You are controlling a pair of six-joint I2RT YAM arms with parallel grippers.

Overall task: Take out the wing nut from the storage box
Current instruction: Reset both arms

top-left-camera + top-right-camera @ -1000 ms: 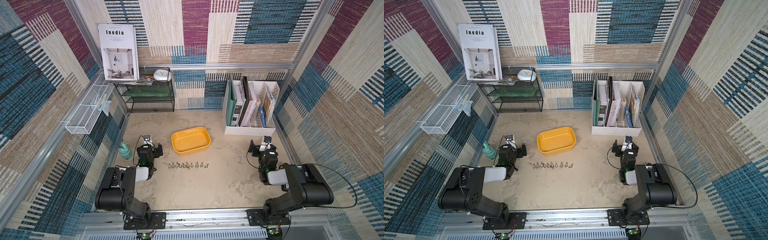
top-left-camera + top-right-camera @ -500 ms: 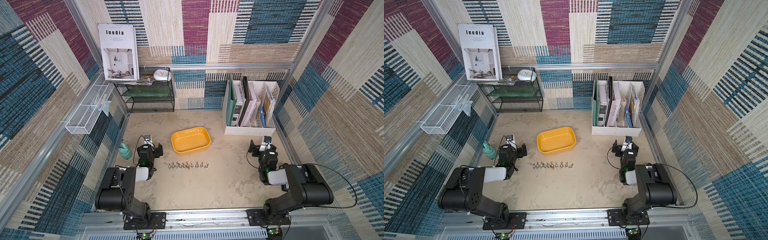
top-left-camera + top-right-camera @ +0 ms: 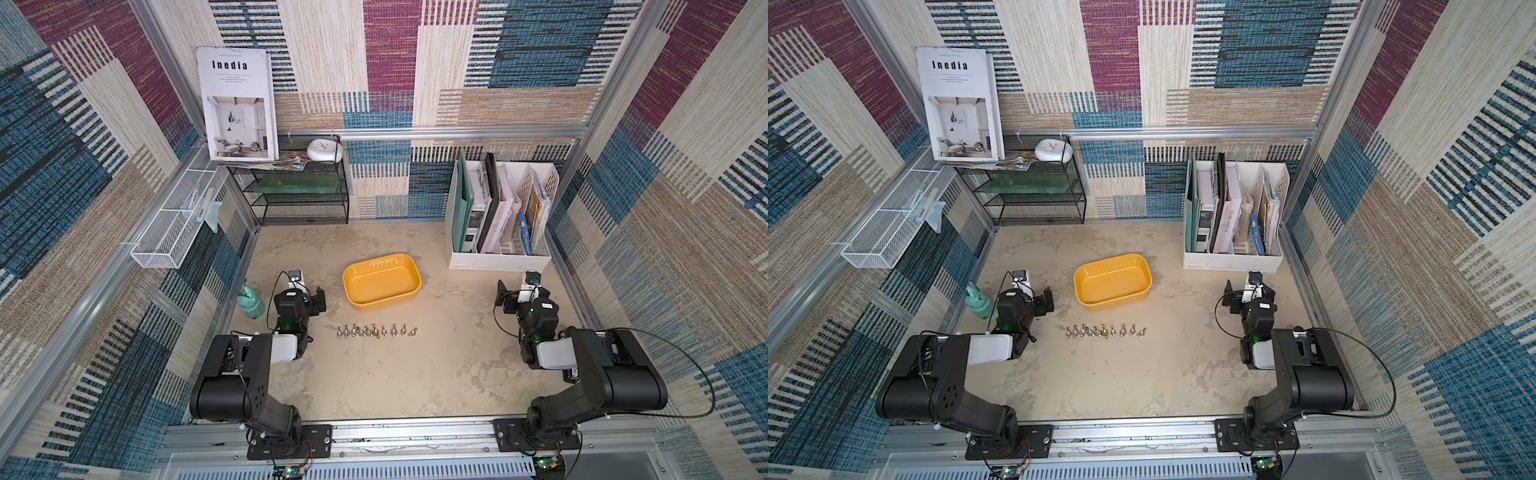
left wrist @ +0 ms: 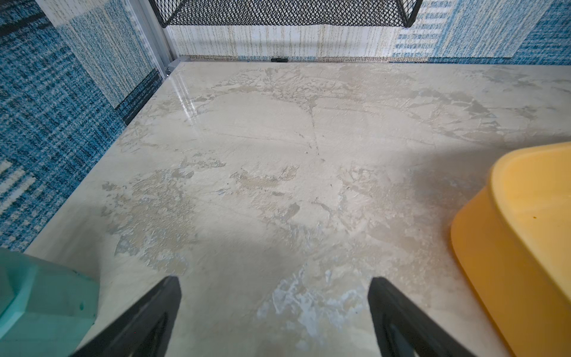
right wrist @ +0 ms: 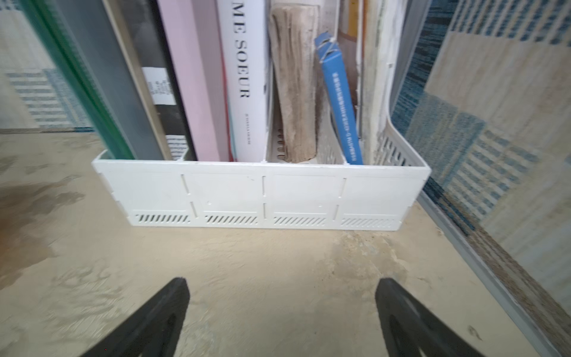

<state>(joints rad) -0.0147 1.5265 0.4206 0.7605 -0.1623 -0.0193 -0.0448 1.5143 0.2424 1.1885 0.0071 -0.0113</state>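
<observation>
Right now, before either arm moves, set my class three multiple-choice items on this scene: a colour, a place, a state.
1. The storage box is: A white; B yellow; C green.
2. The row of wing nuts lies: A inside the box; B on the table, between the box and the arm bases; C in a wire basket.
3. The left gripper is: A open and empty; B shut on a nut; C shut on the rim.
1 B: walls and floor are yellow in both top views.
2 B: the nuts line up on bare tabletop outside the box.
3 A: the left wrist view shows jaws wide apart, only table between.
</observation>
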